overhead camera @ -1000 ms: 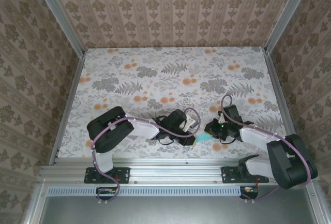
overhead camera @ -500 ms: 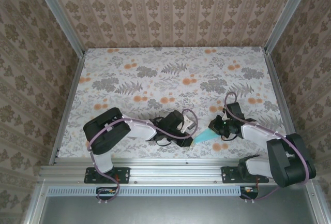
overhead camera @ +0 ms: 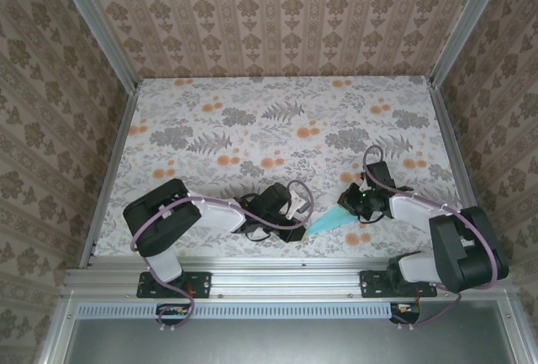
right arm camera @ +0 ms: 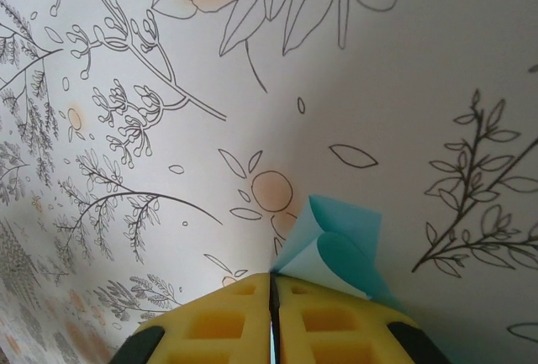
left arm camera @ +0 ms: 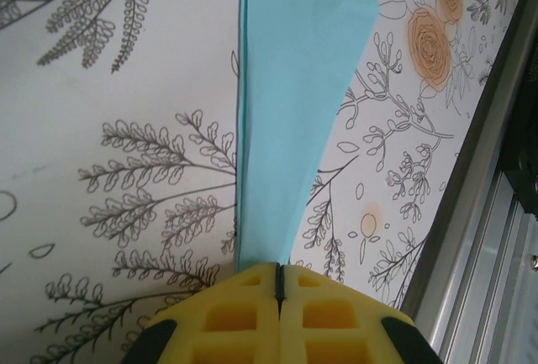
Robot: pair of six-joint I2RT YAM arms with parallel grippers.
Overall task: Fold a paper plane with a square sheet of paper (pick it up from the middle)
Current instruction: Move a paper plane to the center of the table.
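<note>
- Plane (overhead camera: 329, 224) stretches between the 2 grippers, by the table's (overhead camera: 252, 103) near edge.
- Left gripper (left arm camera: 278, 267) clamps its narrow end.
- Right gripper (right arm camera: 271, 280) pinches the wide end.

The paper plane (overhead camera: 330, 223) is showing light turquoise at the lower centre of the top view. The tabletop (overhead camera: 252, 120) is carrying grey ferns and orange blossoms on white. The walls (overhead camera: 277, 11) are wearing beige-brown damask stripes. The finger pads (left arm camera: 235, 318) are showing yellow along the wrist views' lower edges.
</note>
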